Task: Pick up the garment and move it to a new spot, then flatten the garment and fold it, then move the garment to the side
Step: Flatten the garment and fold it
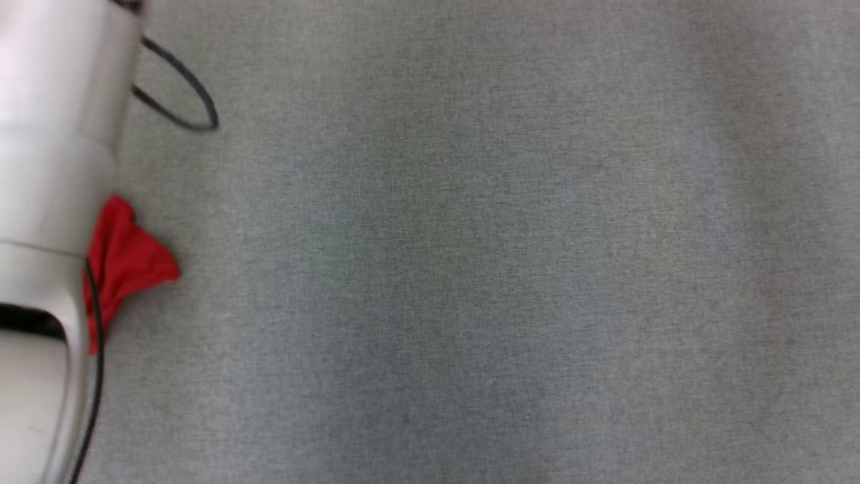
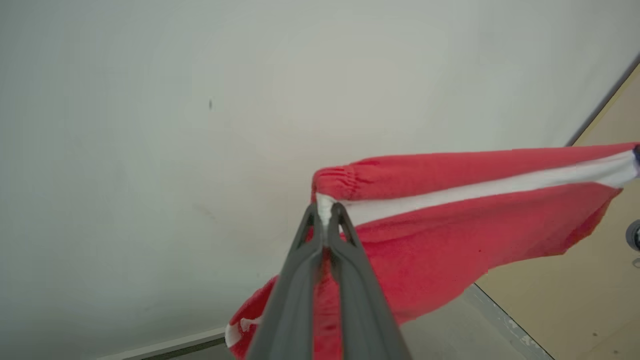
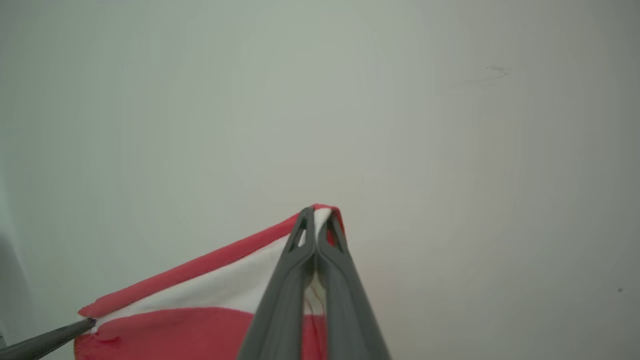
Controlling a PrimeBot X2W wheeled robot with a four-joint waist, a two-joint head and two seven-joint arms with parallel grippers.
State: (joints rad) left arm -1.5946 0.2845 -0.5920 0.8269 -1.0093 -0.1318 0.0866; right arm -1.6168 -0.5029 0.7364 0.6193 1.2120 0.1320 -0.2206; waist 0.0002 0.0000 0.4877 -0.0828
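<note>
The garment (image 2: 450, 240) is red with a white stripe and an elastic gathered edge. It hangs stretched in the air between my two grippers. My left gripper (image 2: 326, 210) is shut on one end of its white stripe. At the other end, my right gripper (image 3: 317, 220) is shut on a corner of the garment (image 3: 200, 330). The left gripper's dark fingertip (image 3: 75, 330) pinches the far corner in the right wrist view. In the head view a red cloth peeks out from behind a pale forearm (image 1: 54, 168) at the left edge.
A grey cloth-covered surface (image 1: 470, 269) spreads across the head view. A black cable loop (image 1: 181, 87) hangs beside the forearm. Behind the garment stands a white wall (image 2: 150, 125), with a tan door (image 2: 590, 280) and its round knob (image 2: 634, 235) at the right.
</note>
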